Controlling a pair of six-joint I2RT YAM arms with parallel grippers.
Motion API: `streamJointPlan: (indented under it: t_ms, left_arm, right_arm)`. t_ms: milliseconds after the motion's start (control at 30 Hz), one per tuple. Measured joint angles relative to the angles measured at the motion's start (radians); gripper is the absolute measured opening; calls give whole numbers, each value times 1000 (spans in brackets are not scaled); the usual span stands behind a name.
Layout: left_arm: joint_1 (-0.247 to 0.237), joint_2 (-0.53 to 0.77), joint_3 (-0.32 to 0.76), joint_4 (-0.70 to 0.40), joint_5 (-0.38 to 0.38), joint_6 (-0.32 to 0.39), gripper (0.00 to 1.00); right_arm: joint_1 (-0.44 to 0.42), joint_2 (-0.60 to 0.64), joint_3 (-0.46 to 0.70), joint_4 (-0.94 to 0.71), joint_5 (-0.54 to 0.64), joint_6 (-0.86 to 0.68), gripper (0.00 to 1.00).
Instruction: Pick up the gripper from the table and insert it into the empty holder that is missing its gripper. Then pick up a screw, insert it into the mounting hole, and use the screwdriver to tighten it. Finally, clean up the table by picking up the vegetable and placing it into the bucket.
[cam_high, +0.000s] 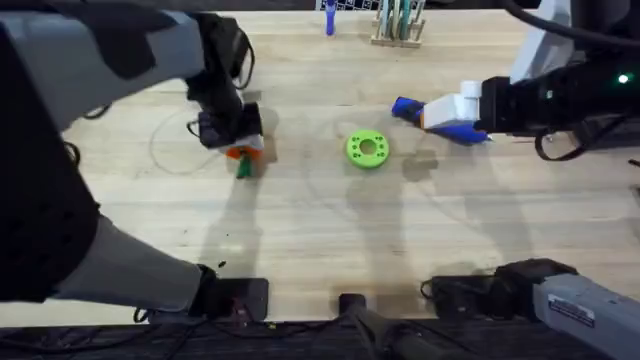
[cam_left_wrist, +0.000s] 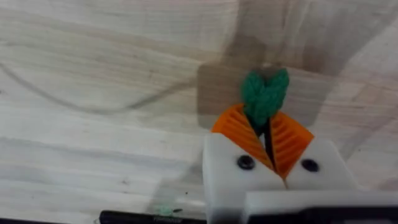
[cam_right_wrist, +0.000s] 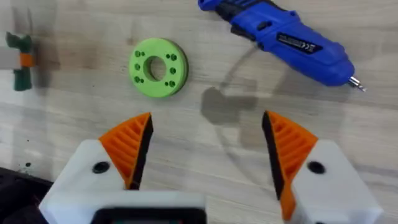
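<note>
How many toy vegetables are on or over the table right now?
1: the vegetable, pinched between the left gripper fingers just above the table, left of the green disc. The arms may hide others.

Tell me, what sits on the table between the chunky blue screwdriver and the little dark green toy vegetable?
In the overhead view, a bright green disc with holes lies between the blue screwdriver and the green vegetable.

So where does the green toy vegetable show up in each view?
Overhead: the vegetable sits left of centre, under the left end effector.
Left wrist: the vegetable is pinched between the orange pads.
Right wrist: it lies far off at the edge.
Shared landmark: the green disc.
</note>
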Motion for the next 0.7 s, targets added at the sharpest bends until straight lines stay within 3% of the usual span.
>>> streamJointPlan:
  t_ms: [233, 367, 500, 700]
  left_arm:
    - [91, -77, 278, -52, -27, 106, 9]
    - [157, -110, 407, 32, -55, 180, 9]
    - [202, -112, 429, 174, -69, 234, 9]
    - [205, -34, 430, 312, -76, 271, 9]
  right_arm:
    - [0, 0, 0, 0, 0, 0, 991]
    - [0, 0, 0, 0, 0, 0, 991]
    - [0, 0, 0, 0, 0, 0, 991]
    - [0, 0, 0, 0, 0, 0, 990]
